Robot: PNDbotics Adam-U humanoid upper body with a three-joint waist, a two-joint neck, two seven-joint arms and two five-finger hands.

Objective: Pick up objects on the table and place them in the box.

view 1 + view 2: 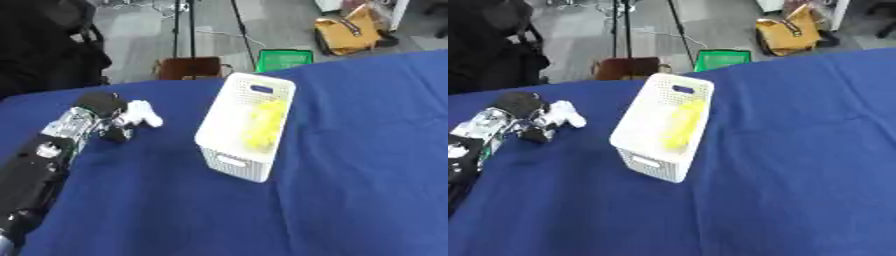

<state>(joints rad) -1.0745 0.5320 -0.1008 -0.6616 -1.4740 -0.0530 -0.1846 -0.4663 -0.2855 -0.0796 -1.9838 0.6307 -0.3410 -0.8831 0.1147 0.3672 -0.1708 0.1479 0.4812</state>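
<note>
A white perforated box (248,129) stands mid-table on the blue cloth, with something yellow (262,127) inside it. My left hand (103,116) reaches in from the lower left, to the left of the box. Its fingers are curled round a small white object (142,114) that sticks out toward the box. The hand is just above or on the cloth; I cannot tell which. My right hand shows in neither view.
The blue table (367,150) stretches wide to the right and in front of the box. Beyond its far edge are a brown box (188,67), a green crate (284,59), a yellow bag (348,34), stand legs and a black shape at the far left.
</note>
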